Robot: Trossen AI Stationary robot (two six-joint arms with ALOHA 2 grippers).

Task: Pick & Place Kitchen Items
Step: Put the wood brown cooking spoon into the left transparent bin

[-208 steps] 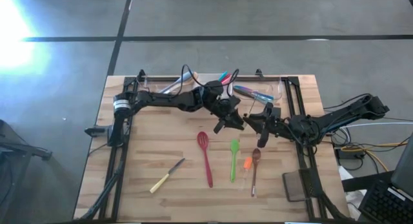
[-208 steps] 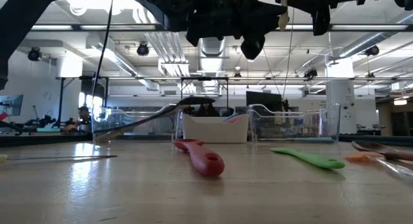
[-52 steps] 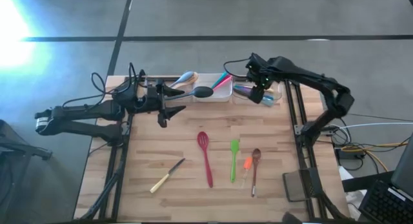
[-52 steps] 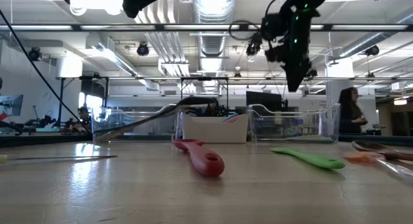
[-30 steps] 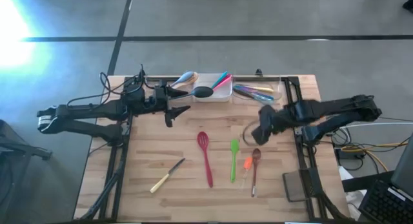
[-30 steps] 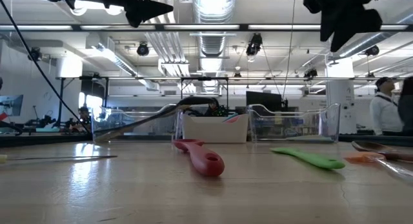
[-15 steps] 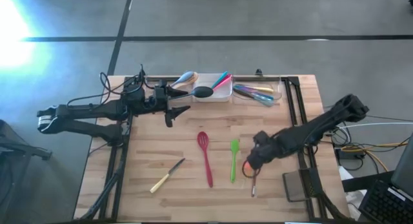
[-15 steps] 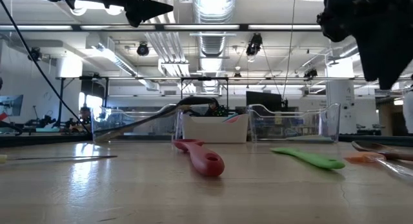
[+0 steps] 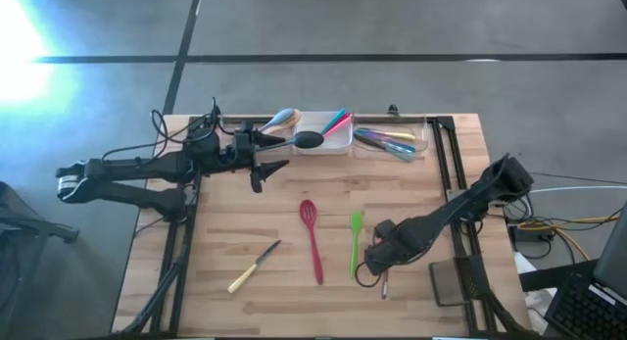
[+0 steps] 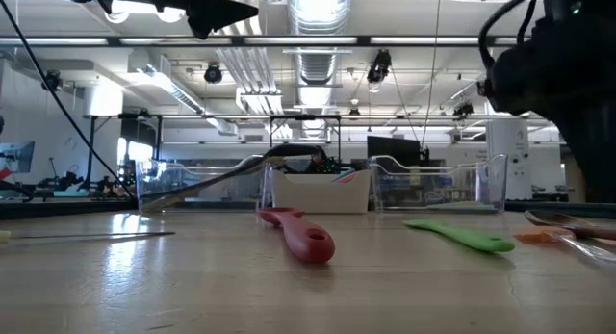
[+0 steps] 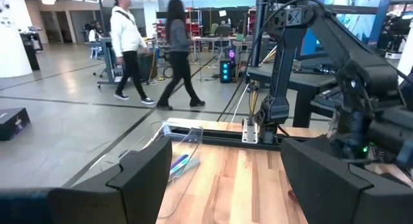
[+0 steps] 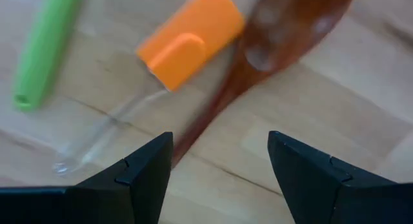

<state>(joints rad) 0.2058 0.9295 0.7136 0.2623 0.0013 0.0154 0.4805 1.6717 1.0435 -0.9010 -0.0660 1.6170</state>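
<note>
My right gripper (image 9: 375, 262) points down, open, just above an orange spatula (image 12: 190, 40) with a clear handle and a brown wooden spoon (image 12: 284, 30), both lying flat on the table. In the right wrist view the spoon's handle runs in between its two fingers, which touch nothing. A green spatula (image 9: 355, 240), a red slotted spoon (image 9: 312, 237) and a pale-handled knife (image 9: 253, 266) lie flat to the left. My left gripper (image 9: 276, 156) waits open and level, high over the table's far left, by the trays.
Along the far edge stand a white tray (image 9: 338, 144) holding pink and teal utensils, and a clear tray (image 9: 426, 144) with more utensils on its right. Another clear tray (image 10: 197, 185), holding a black ladle, stands left of the white one. A dark pad (image 9: 449, 281) lies near the right edge.
My right gripper has travelled from beside the far right tray toward the table's near edge and down, tipping until it points straight down over the orange spatula and wooden spoon. The utensils on the table have not moved.
</note>
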